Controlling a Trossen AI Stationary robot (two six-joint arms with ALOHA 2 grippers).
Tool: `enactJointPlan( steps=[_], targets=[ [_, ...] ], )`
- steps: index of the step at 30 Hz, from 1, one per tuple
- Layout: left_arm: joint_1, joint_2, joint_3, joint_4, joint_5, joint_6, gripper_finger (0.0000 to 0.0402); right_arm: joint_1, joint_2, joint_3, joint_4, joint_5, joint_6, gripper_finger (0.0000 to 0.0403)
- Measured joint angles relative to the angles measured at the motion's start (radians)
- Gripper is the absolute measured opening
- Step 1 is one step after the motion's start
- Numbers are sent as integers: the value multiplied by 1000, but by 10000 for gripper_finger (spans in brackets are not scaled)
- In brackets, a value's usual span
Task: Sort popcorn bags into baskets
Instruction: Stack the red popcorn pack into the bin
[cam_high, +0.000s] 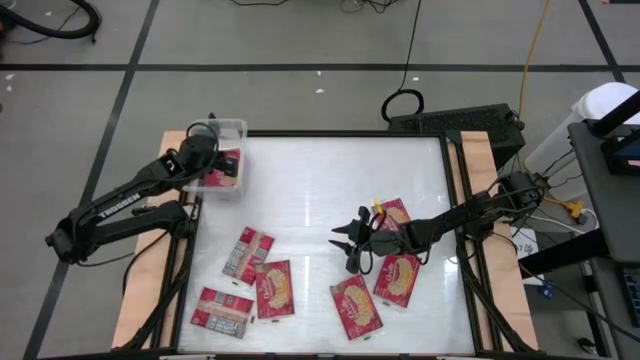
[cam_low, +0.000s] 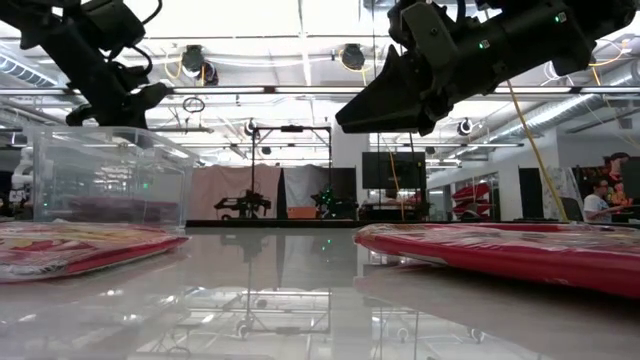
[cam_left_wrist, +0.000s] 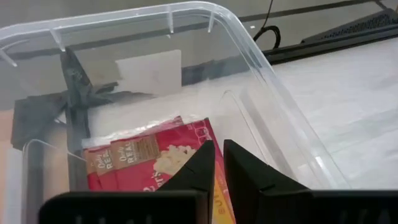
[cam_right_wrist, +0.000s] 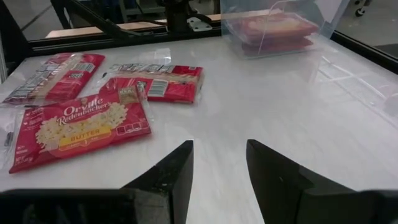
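So, popcorn bags (cam_high: 271, 290) scattered flat across the near half of the table (cam_high: 320, 180), with more stacked inside the clear basket (cam_high: 222, 160) at far left. Left gripper (cam_high: 207, 152) over the basket, fingers nearly shut, empty. Right gripper (cam_high: 345, 242) mid-table, spread open, holding nothing.

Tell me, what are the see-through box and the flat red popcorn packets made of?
The see-through rectangular box looks like clear, smooth hard plastic: the packets inside and the table behind show through its walls, and its rim is rounded. The flat red popcorn packets look like printed paper wrapped in thin clear film, since crinkly, shiny edges stick out around them, though that is a guess.
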Motion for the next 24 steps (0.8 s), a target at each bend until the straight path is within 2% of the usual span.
enactJointPlan(
  steps=[6,13,19,24],
  targets=[
    [0,-2,0,-1,-7,39,35,7,0,0,-3,0,2,143],
    [-45,-75,0,87,221,175,35,13,0,0,-8,0,2,143],
    [-181,-184,0,124,314,192,35,13,0,0,-13,0,33,143],
    [-373,-232,-31,146,328,175,35,13,0,0,-56,-3,144,143]
  ],
)
